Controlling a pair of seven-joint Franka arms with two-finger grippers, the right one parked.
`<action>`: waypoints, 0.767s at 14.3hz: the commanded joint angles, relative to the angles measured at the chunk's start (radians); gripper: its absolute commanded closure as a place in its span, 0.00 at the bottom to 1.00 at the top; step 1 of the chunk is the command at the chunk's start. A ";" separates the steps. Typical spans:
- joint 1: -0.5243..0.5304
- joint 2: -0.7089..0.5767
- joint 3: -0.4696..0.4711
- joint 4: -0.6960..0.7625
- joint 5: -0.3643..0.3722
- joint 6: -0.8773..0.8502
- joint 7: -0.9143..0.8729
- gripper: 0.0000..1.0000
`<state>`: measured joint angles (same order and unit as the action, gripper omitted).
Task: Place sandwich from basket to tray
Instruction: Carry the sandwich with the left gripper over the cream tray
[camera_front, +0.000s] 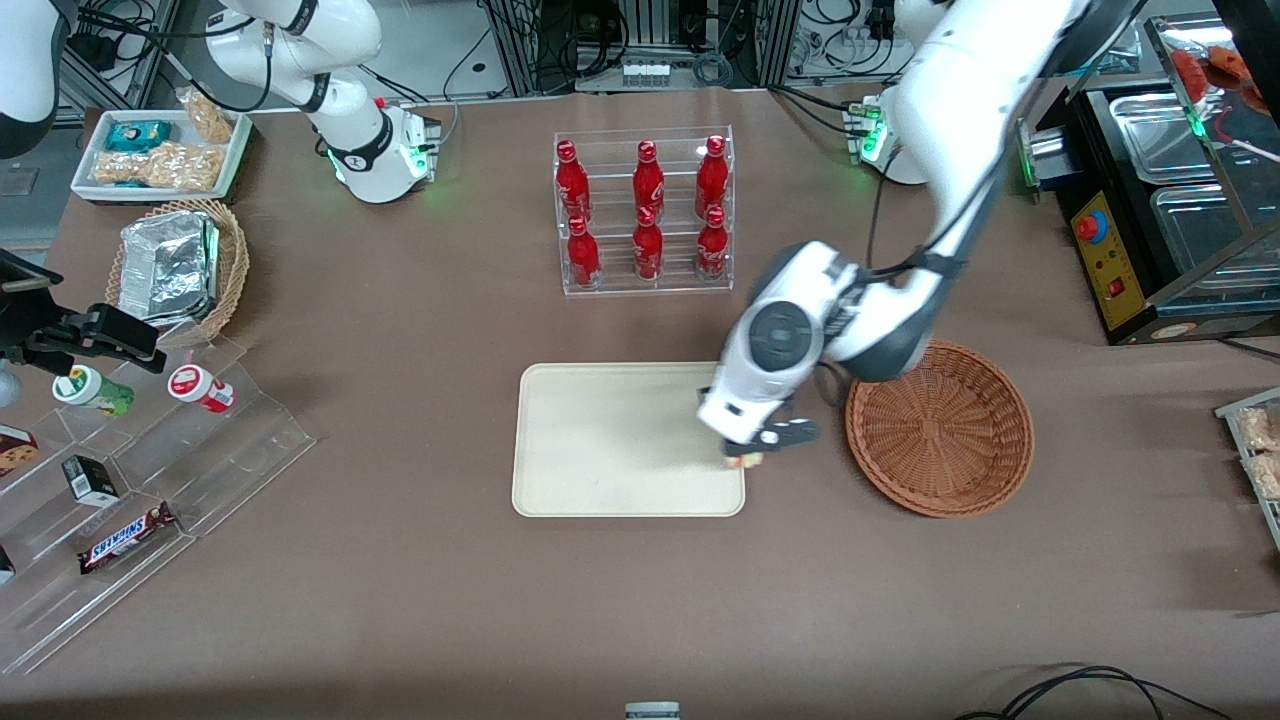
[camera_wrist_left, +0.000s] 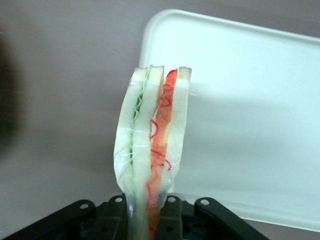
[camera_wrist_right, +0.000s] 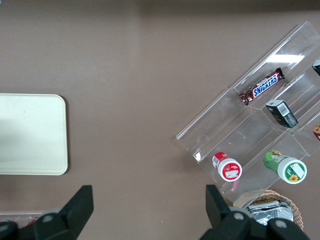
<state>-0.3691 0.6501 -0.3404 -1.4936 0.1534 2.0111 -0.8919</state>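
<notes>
My left gripper (camera_front: 748, 458) is shut on the sandwich (camera_wrist_left: 152, 145), a wrapped wedge of white bread with green and orange-red filling. It holds the sandwich above the edge of the cream tray (camera_front: 600, 440) that faces the basket. In the front view only a small bit of the sandwich (camera_front: 746, 461) shows under the fingers. The tray also shows in the left wrist view (camera_wrist_left: 250, 100). The round reddish-brown wicker basket (camera_front: 940, 428) stands beside the tray, toward the working arm's end, with nothing showing in it.
A clear rack of red bottles (camera_front: 645, 210) stands farther from the front camera than the tray. Toward the parked arm's end are a clear stepped display with snacks (camera_front: 130, 480), a tan basket with foil containers (camera_front: 180, 268) and a white snack tray (camera_front: 160, 152).
</notes>
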 joint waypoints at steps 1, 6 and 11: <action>-0.089 0.092 0.012 0.128 0.060 -0.019 -0.033 0.93; -0.197 0.262 0.015 0.292 0.119 0.066 -0.065 0.88; -0.228 0.306 0.015 0.297 0.207 0.089 -0.100 0.80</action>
<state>-0.5812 0.9285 -0.3359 -1.2316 0.3264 2.0899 -0.9662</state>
